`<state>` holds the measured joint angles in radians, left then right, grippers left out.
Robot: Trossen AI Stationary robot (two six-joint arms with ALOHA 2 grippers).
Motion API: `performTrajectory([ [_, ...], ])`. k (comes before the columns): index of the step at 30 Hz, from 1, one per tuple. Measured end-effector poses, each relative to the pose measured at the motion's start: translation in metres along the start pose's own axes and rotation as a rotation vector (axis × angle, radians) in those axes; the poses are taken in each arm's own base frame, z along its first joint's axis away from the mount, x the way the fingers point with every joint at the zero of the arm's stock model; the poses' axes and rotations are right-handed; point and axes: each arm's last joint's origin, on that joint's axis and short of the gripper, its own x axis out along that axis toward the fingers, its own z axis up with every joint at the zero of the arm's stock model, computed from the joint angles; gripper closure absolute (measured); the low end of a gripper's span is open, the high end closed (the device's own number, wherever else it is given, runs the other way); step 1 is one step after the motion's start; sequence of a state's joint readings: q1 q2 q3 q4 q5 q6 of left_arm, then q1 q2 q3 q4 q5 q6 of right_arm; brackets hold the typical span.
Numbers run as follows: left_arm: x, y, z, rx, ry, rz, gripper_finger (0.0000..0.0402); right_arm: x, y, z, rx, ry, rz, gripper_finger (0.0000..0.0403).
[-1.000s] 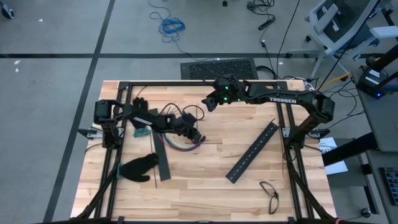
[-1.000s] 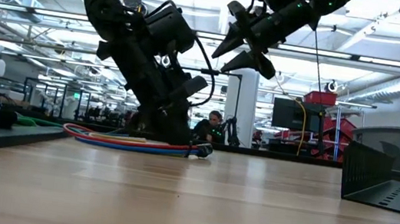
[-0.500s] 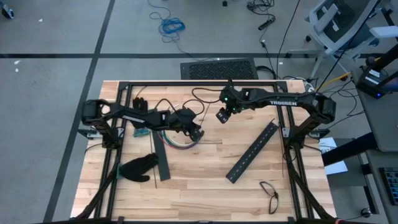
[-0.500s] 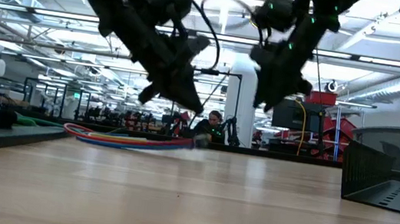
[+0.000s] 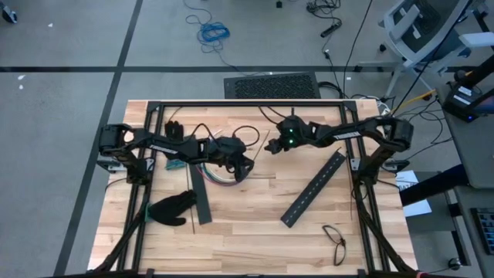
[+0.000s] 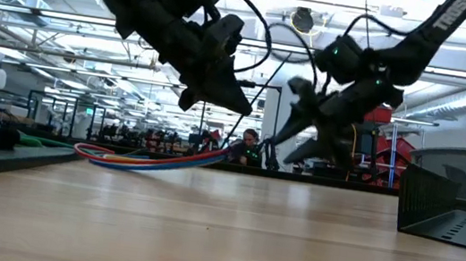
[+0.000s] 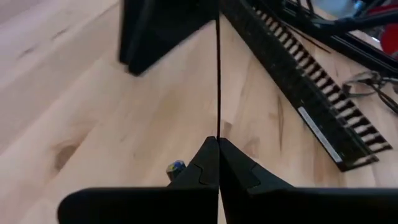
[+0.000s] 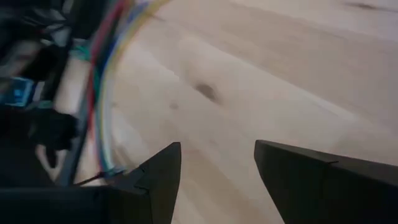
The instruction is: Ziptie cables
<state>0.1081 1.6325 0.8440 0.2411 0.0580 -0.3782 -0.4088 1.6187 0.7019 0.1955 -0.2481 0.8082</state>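
A wooden surface (image 5: 255,224) holds two robot arms. The left gripper (image 7: 217,142) hovers above it, fingers clenched on one thin dark ziptie (image 7: 217,74) that stands straight out from their tips. One bundle of cables (image 6: 152,161), red, blue and yellow, lies just below and beside it, one end lifted. The right gripper (image 8: 217,163), fingers released and parted, hangs nearby holding nothing. One slotted black bar, one plain dark bar and two black gloves (image 5: 173,208) also lie there
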Motion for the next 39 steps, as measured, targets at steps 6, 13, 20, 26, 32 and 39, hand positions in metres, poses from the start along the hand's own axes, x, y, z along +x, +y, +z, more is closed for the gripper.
performTrajectory([
  [6, 0.000, -0.011, 0.003, 0.071, -0.049, -0.062, 0.0402, 0.027, -0.006, 0.007, 0.041, 0.029, 0.002, 0.0202],
  [13, 0.001, -0.025, -0.001, 0.084, -0.071, -0.051, 0.0402, 0.056, 0.024, 0.007, -0.025, 0.095, 0.101, 0.0202],
  [20, 0.000, -0.035, -0.010, 0.102, -0.067, 0.015, 0.0402, 0.066, 0.036, -0.017, -0.055, 0.264, 0.148, 0.0202],
  [26, -0.001, -0.046, -0.027, 0.134, -0.036, 0.128, 0.0401, 0.069, 0.053, -0.040, -0.081, 0.314, 0.177, 0.0202],
  [32, -0.008, -0.036, -0.074, 0.065, -0.042, 0.210, 0.0401, 0.071, 0.070, -0.066, -0.078, 0.304, 0.135, 0.0202],
  [39, -0.017, -0.028, -0.095, -0.067, -0.182, 0.209, 0.0401, 0.074, 0.078, -0.082, -0.064, 0.192, 0.060, 0.0202],
])
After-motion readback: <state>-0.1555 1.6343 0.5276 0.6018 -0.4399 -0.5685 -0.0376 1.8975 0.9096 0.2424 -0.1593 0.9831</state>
